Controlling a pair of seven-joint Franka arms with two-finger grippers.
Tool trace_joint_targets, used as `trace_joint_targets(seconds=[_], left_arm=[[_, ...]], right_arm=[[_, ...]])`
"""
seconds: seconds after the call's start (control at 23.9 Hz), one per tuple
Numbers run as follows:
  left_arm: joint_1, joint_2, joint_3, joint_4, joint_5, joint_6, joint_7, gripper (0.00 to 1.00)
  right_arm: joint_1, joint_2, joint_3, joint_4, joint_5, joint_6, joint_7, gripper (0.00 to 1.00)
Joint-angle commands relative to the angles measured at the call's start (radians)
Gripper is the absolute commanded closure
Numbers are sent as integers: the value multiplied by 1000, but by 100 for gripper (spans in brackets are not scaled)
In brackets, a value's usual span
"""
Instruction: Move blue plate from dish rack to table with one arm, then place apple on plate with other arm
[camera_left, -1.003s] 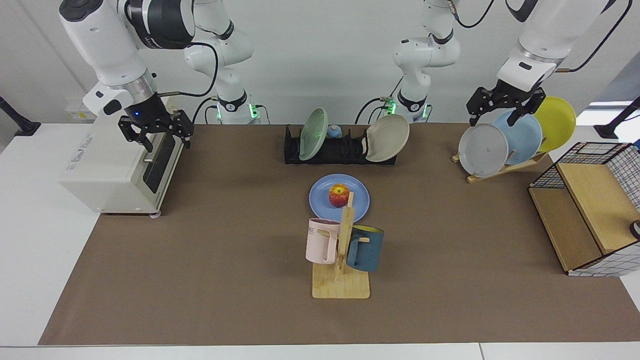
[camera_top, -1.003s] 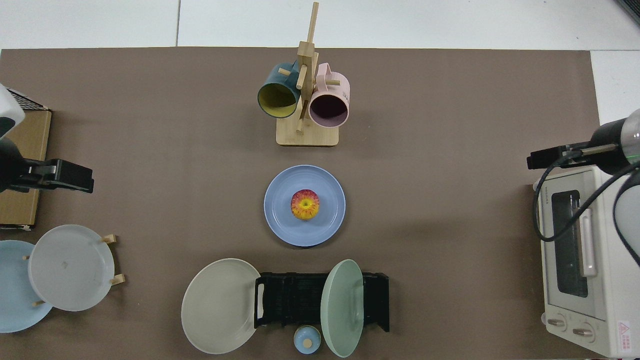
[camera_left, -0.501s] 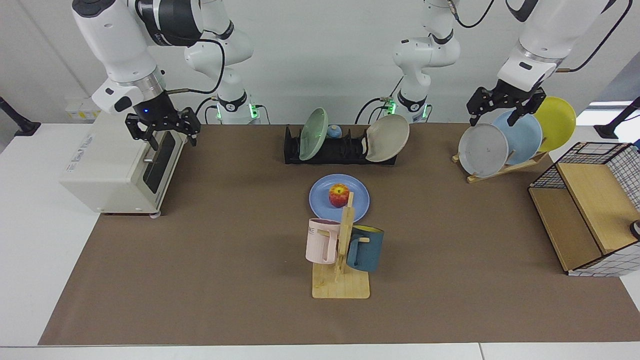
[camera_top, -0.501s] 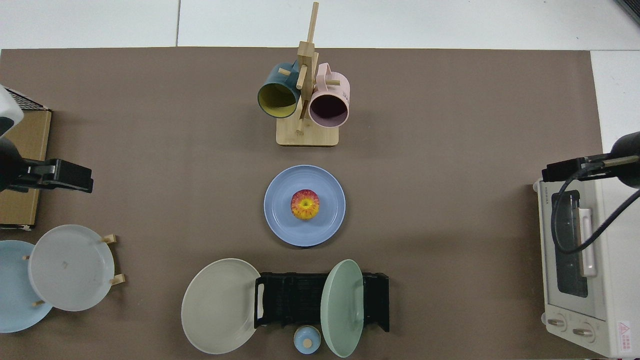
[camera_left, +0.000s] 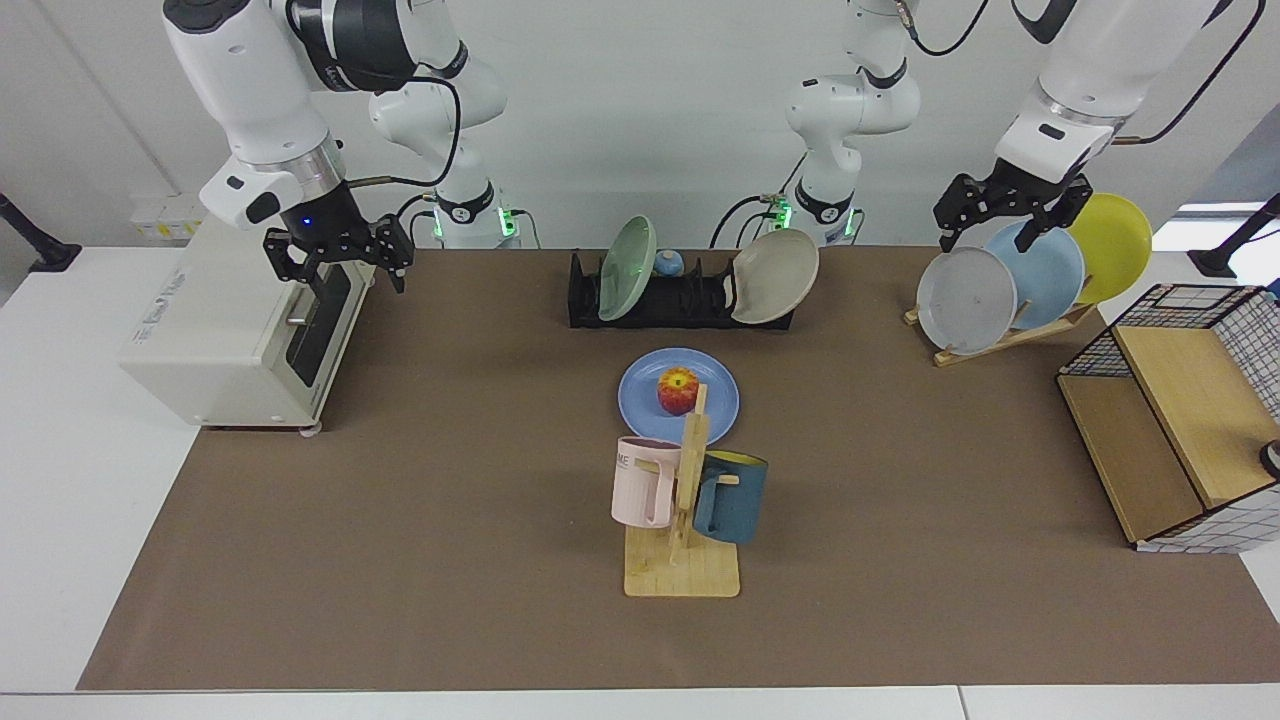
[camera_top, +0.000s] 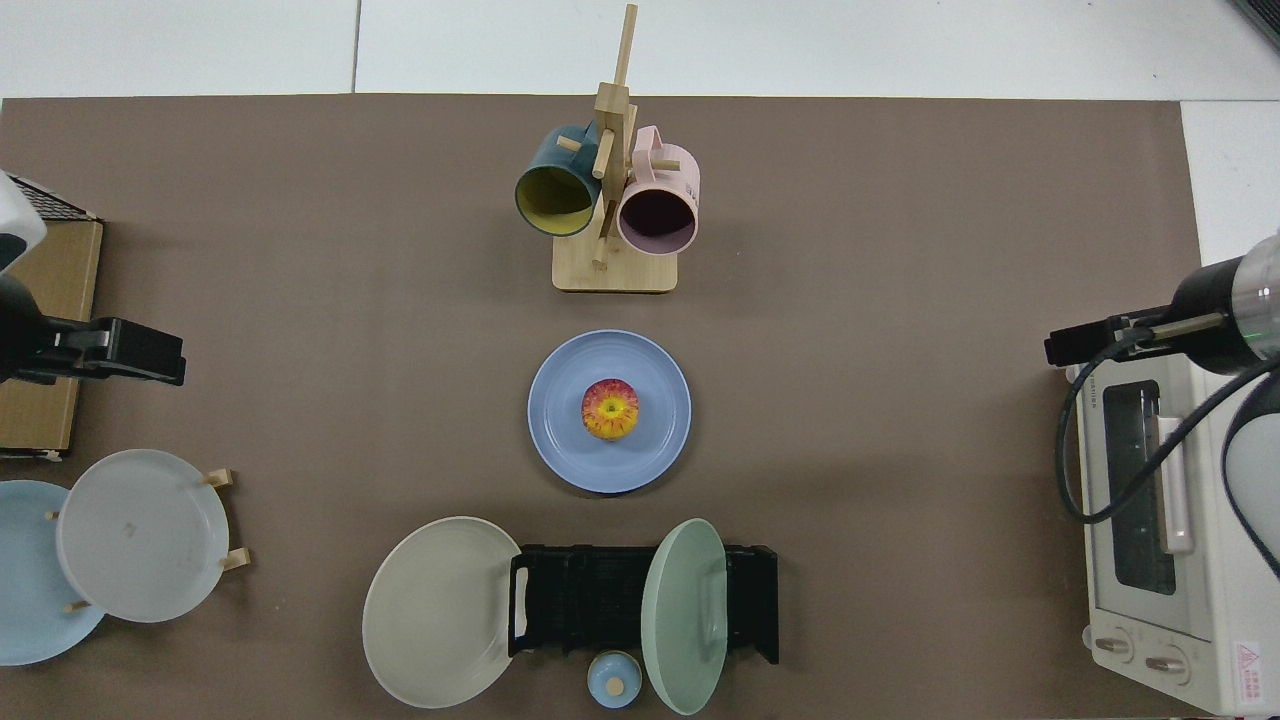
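Observation:
The blue plate (camera_left: 640, 396) (camera_top: 560, 420) lies flat on the table (camera_left: 450, 520) (camera_top: 900, 250), just in front of the dish rack (camera_left: 690, 300) (camera_top: 590, 600). The apple (camera_left: 677, 390) (camera_top: 610, 408) sits at the plate's middle. My right gripper (camera_left: 345, 280) (camera_top: 1085, 343) hangs open and empty above the toaster oven's front corner, far from the plate. My left gripper (camera_left: 987, 238) (camera_top: 125, 352) waits open and empty above the wooden plate stand.
A toaster oven (camera_left: 240, 330) (camera_top: 1160, 500), a mug tree (camera_left: 682, 500) (camera_top: 610, 200) with two mugs next to the blue plate, a wooden stand (camera_left: 1010, 335) with grey, sky-blue and yellow plates, a wire-and-wood shelf (camera_left: 1180, 430). A green plate (camera_left: 625, 268) and a beige plate (camera_left: 775, 275) rest in the rack.
My right gripper has drifted along the toaster oven toward the table's middle. The left arm, plate and apple have not moved.

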Motion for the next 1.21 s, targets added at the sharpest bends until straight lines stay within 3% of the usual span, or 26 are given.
trace_joint_targets(seconds=[0.0, 0.17, 0.25, 0.5, 0.92, 1.17], left_arm=[[0, -1, 1, 11, 14, -10, -1, 0], [0, -1, 1, 12, 14, -9, -2, 0], [0, -1, 1, 12, 14, -10, -1, 0], [2, -1, 1, 12, 14, -10, -2, 0], [2, -1, 1, 12, 14, -10, -1, 0], [3, -1, 1, 11, 14, -10, -2, 0]], right_arm=[[-95, -15, 72, -15, -11, 19, 6, 0], [-282, -15, 269, -14, -19, 16, 8, 0], [-328, -15, 307, -14, -20, 19, 8, 0], [-373, -16, 336, -14, -20, 19, 8, 0], [-378, -24, 327, -28, -5, -1, 25, 0], [-427, -22, 335, -24, -11, 4, 17, 0]])
